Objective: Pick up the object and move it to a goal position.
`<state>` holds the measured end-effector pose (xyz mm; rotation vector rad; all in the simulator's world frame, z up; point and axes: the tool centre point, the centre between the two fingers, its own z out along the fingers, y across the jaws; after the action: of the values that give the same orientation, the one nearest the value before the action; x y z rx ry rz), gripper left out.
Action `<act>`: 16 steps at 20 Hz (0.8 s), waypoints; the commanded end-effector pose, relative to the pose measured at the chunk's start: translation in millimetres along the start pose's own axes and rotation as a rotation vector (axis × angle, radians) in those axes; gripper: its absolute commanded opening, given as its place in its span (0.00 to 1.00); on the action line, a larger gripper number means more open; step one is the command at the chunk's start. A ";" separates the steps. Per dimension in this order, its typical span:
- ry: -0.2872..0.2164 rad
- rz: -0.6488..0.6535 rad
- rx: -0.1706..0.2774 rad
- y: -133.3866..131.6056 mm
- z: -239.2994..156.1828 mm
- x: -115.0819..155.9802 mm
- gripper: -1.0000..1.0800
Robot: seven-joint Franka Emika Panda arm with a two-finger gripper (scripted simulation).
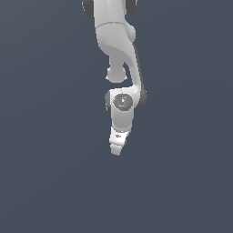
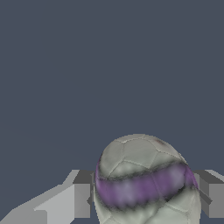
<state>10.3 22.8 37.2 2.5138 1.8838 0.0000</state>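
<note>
Wrist view, nearest item: the ball (image 2: 146, 181) sits between the two grey fingers (image 2: 82, 199) of the claw (image 2: 146, 199), one finger on each flank. The fingers appear to touch its sides at about the widest girth, so the claw reads as closed on the ball and holding it. The surface is panelled like a football, pale grey-beige with darker seams and a purple band running around the middle. The shape is round and smooth, with no edge or flat to key against.

Judgement on handling: likely light and fairly stiff, but prone to roll or squirt out if the pinch drifts off the centre line. Best hold is across the full diameter, level with the band, as now.

Further off, the exterior view shows the white arm (image 1: 119, 68) hanging down, glossy with dark joint collars; the claw (image 1: 117, 148) points downward. The ball cannot be made out there. Beyond lies a plain, matt slate-grey bench (image 1: 45, 182)
</note>
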 end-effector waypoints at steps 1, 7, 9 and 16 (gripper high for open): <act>0.000 0.000 0.000 -0.1 0.8 0.1 0.00; 0.000 0.000 0.000 -0.1 0.8 0.1 0.00; 0.000 0.000 -0.002 0.6 -0.4 -0.1 0.00; 0.018 -0.015 -0.051 20.7 -29.9 -8.4 0.00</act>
<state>21.9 13.7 56.9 2.4871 1.8860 0.0469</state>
